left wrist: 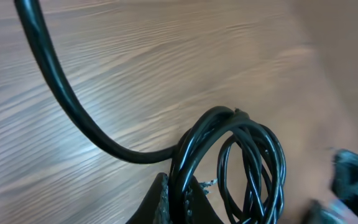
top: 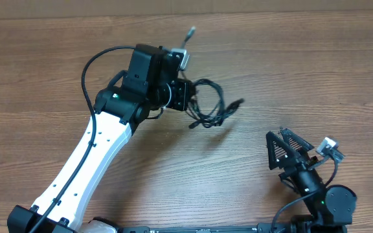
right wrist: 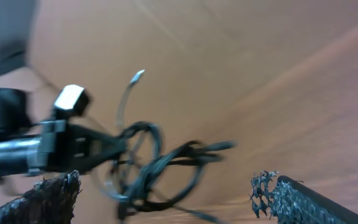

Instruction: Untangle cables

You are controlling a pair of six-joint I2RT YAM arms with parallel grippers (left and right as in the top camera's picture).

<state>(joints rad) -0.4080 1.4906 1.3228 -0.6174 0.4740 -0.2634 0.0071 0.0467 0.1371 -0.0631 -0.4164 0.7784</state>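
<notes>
Overhead: cables (top: 219, 116) stretch rightward from left tool (top: 188, 97).

Notes wood grain across the table (top: 316, 71): brown, smooth, low sheen, with pale streaks of reflected light in the left wrist view. Finds the cables (top: 209, 103) sheathed in smooth black plastic or rubber, distinctly glossy, with bright highlights along the loops; cannot tell the material of their ends, too small and blurred. Records a smooth white shell with a slight gloss on the left arm (top: 86, 158), looking like plastic, and matt black housings at its wrist. Marks the pads (right wrist: 45, 199) of the right gripper (top: 289, 141) as black, rough, densely studded, ragged at the edges.
</notes>
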